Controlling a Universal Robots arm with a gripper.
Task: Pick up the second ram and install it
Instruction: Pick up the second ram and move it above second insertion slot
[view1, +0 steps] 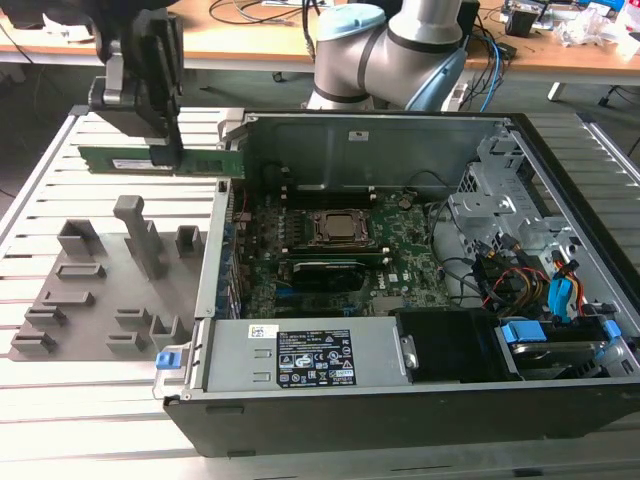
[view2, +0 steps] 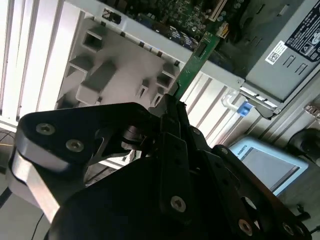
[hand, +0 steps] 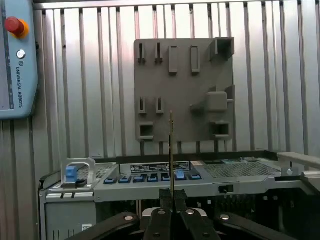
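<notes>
The second ram (view1: 135, 160) is a long green stick held level in the air, above the grey holder tray (view1: 60, 315) and just outside the open computer case at the exterior view's left. My gripper (view1: 172, 152) is shut on it from above. In the second wrist view the green ram (view2: 196, 62) juts out from the shut gripper (view2: 170, 105) toward the case. The first wrist view shows the ram (hand: 171, 145) edge-on as a thin line rising from the gripper (hand: 172, 196), in front of the tray (hand: 185, 85).
The open case holds the motherboard (view1: 410, 240) with the square CPU socket (view1: 340, 228), memory slots just in front of it, a power supply (view1: 300, 355) and drive cages (view1: 520, 200). A teach pendant (hand: 17, 65) lies on the slatted table (view1: 60, 420).
</notes>
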